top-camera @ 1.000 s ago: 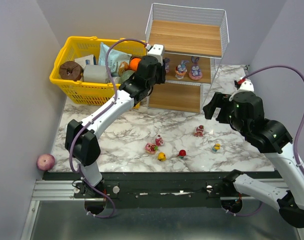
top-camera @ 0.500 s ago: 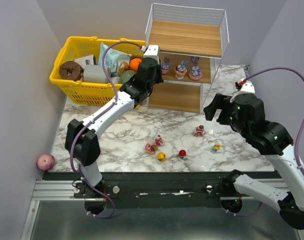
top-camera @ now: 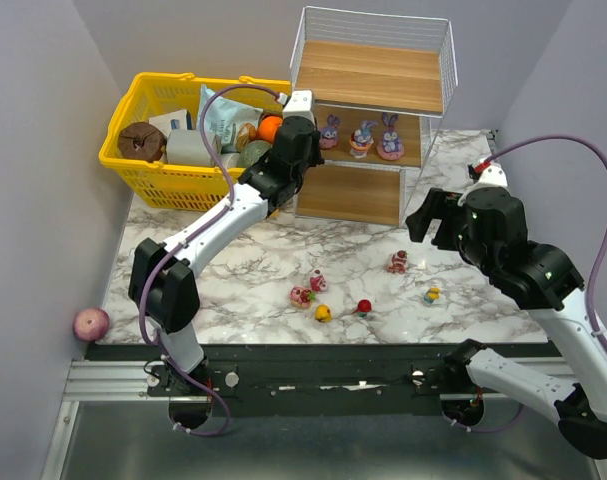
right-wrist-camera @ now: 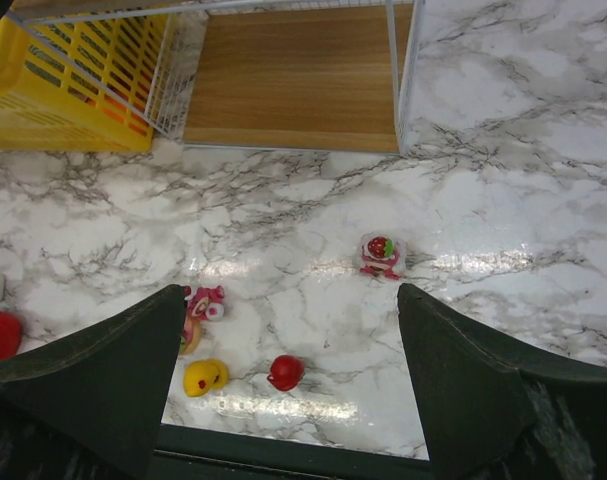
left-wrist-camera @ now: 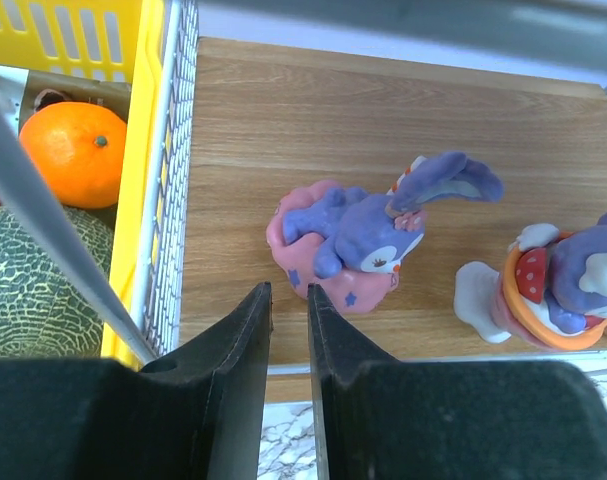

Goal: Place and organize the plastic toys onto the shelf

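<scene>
— Where are your hands right now?
— Nearest first: six plastic toys (top-camera: pixel 323 313) lie scattered on the marble table (top-camera: pixel 233 290), out in front of the shelf (top-camera: pixel 373 75). My right gripper (right-wrist-camera: pixel 288 300) hangs over them, off the shelf's front right corner. It points down at the table with its fingers spread wide and nothing between them.
— And the left?
— My left arm (top-camera: pixel 223 215) is stretched long, on a diagonal toward the shelf's front left post, wrist up at the middle board. The left gripper (left-wrist-camera: pixel 288 300) sits just outside that board's front edge, fingers drawn in to a thin slit, gripping nothing.
— What's on the shelf?
— Three figures on the middle board. A purple bunny (left-wrist-camera: pixel 368 240) on a pink base stands just past my fingertips, near the left wire side. A bunny in an orange ring (left-wrist-camera: pixel 553 290) is to its right, and a third bunny (top-camera: pixel 390 137) is farther right. Against the shelf's left side is the yellow basket (top-camera: pixel 163 180), with an orange (left-wrist-camera: pixel 75 165) inside.
</scene>
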You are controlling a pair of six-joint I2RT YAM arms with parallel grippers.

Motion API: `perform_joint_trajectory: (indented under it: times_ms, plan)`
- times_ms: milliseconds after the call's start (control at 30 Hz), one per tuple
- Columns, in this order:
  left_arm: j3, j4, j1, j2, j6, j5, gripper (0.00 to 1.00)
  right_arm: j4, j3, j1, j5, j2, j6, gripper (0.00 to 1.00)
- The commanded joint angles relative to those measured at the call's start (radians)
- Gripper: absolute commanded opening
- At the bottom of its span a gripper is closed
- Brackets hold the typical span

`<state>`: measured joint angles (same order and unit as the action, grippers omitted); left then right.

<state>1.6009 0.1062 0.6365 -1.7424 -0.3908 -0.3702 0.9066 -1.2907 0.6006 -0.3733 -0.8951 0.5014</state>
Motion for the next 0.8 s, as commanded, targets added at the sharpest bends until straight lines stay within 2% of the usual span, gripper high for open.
perform_joint_trajectory:
  times_ms: [0,300,500,533,600,633,667,767]
  plan:
    - [-0.041,-0.003,-0.004,0.079,-0.017,0.007,0.32,-0.005,0.014,-0.004,0.002,0.013,0.015,0.93]
    - [-0.183,0.007,-0.003,0.279,-0.04,0.118,0.44,-0.005,0.022,-0.004,0.045,-0.011,0.0,0.94]
    - [-0.31,0.064,-0.003,0.426,-0.043,0.159,0.64,-0.066,0.109,-0.004,0.194,-0.036,-0.083,1.0]
    - [-0.338,0.061,-0.003,0.452,-0.045,0.159,0.73,-0.108,0.138,-0.004,0.248,-0.027,-0.093,1.0]
    - [-0.415,0.061,-0.003,0.521,-0.04,0.151,0.82,-0.173,0.238,-0.004,0.312,0.001,-0.113,1.0]
    - [-0.439,0.066,-0.003,0.543,-0.04,0.145,0.92,-0.222,0.269,-0.002,0.365,0.007,-0.104,1.0]
    - [-0.461,0.073,-0.003,0.578,-0.042,0.134,0.97,-0.245,0.295,-0.002,0.404,0.008,-0.083,1.0]
    - [-0.522,0.104,-0.003,0.63,-0.043,0.125,0.99,-0.296,0.399,0.022,0.433,0.012,-0.032,1.0]
